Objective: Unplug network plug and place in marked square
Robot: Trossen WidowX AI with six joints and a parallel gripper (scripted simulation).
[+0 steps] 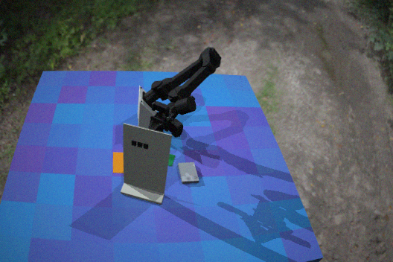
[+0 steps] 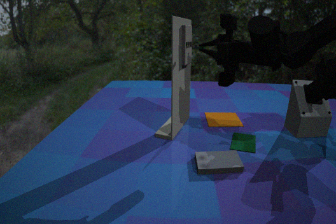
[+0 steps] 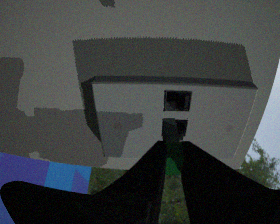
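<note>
- The table [image 1: 56,198] is a blue and purple checkerboard, well below the gripper.
- The black arm [image 1: 186,75] reaches in level behind the gripper. It sits on a grey mount block [image 2: 307,115] back past the wrist.
- The upright grey panel [image 2: 179,99] stands straight ahead of the fingertips, near them but apart in the exterior view. Its row of dark sockets [image 1: 139,144] is about level with the gripper.
- A grey slab [image 2: 219,161] lies flat on the table, below the gripper and off to one side.
- An orange patch [image 2: 223,119] sits pretty much under the gripper, and a smaller green patch [image 2: 243,142] lies between it and the slab.
- The gripper [image 2: 202,46] is nearly closed, with just a sliver between the jaws, and it's pinching the plug.
- The plug [image 3: 173,129] is tiny: a dark, boxy little thing right at the fingertips, sticking forward toward the panel. We can't make out its tab.
- What differs per view:
  - The wrist camera is the only one where we actually see the plug, framed by the two black fingers, with an empty dark socket just above it.
  - The exterior view shows the gap between the tips and the panel face, which the wrist view flattens.
  - The top view catches the panel's far side and hides the fingertips behind it.
</note>
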